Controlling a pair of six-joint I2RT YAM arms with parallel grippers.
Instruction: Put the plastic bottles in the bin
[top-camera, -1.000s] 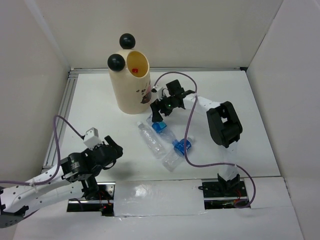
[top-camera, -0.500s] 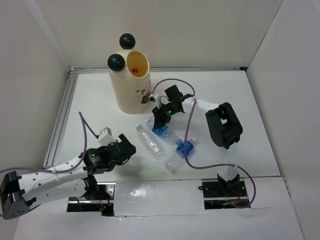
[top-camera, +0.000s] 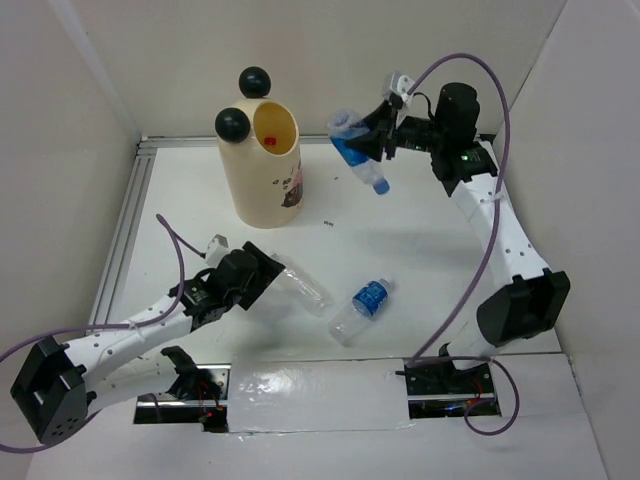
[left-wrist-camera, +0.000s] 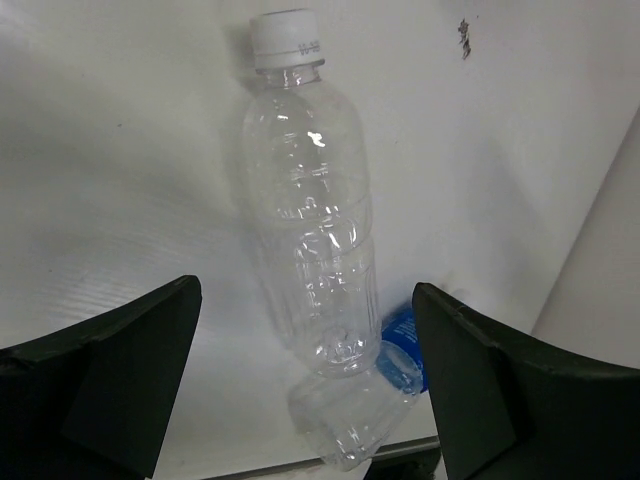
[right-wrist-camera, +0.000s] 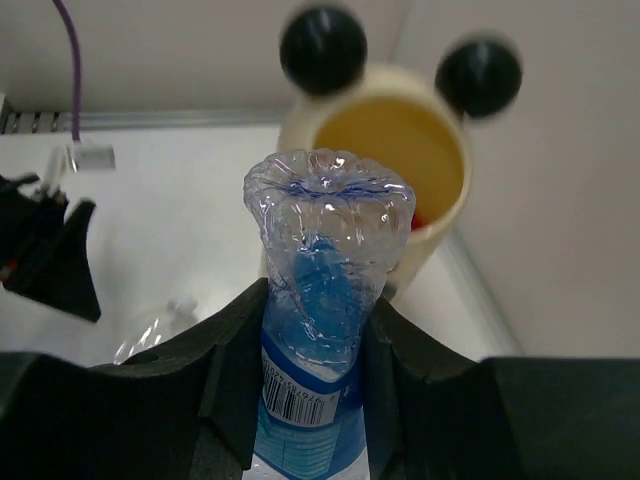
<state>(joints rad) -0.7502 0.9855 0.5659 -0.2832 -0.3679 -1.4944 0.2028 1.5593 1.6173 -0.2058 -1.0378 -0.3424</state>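
right gripper (right-wrist-camera: 315, 320) clamped on blue-label bottle (right-wrist-camera: 330, 215): judged light, thin-walled, easily crushed. left gripper (left-wrist-camera: 305, 335) spread wide over clear bottle (left-wrist-camera: 305, 200) on table (left-wrist-camera: 120, 150); best gripped mid-body.

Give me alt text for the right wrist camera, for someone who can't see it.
The right gripper is closed on a clear bottle with a blue label, its base pointing toward the cream bin beyond. The bin is open, yellowish inside, with two black balls on its rim.
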